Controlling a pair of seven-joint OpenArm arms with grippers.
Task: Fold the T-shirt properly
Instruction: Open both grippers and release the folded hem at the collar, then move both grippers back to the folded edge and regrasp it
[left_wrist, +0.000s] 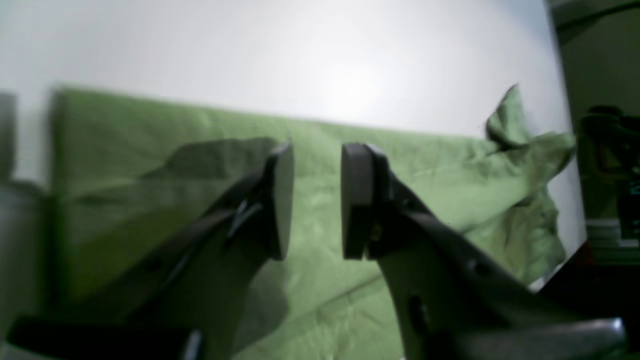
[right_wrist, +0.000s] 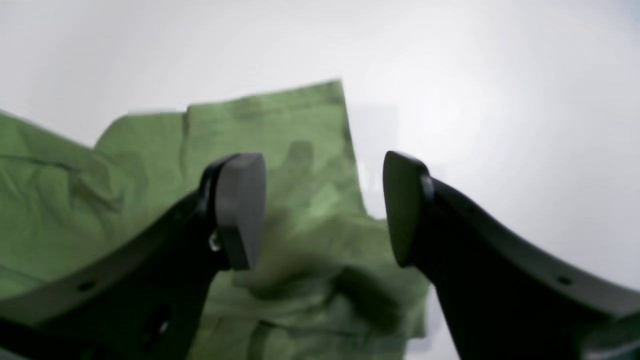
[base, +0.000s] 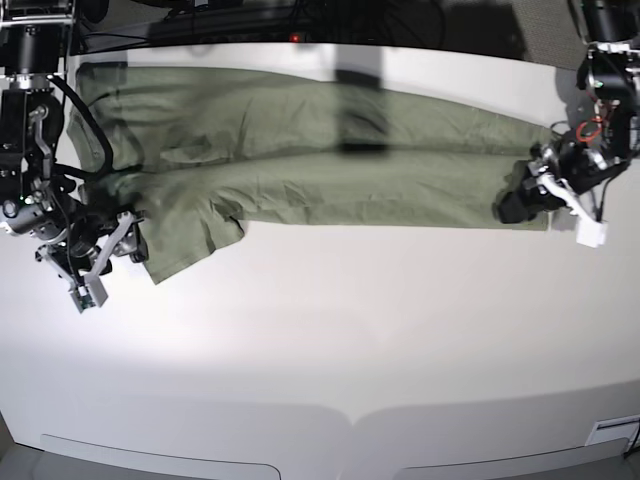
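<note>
On the left of the base view we find the right gripper (base: 128, 237), a black two-fingered claw at the end of its arm, just beside the lower left corner of the wrinkled sage-green cotton T-shirt (base: 300, 170). In its wrist view the jaws stand wide apart with nothing between them, and a sleeve-like flap of the green cloth lies below the gap. The T-shirt is folded into a long band that runs across the far half of the smooth white table (base: 330, 340), from one arm to the other. At the right end sits the left gripper (base: 515, 205), raised over the band's edge. Its wrist view shows the two grey pads parted by a narrow gap, empty, with the cloth lying flat beneath and a bunched corner far off.
</note>
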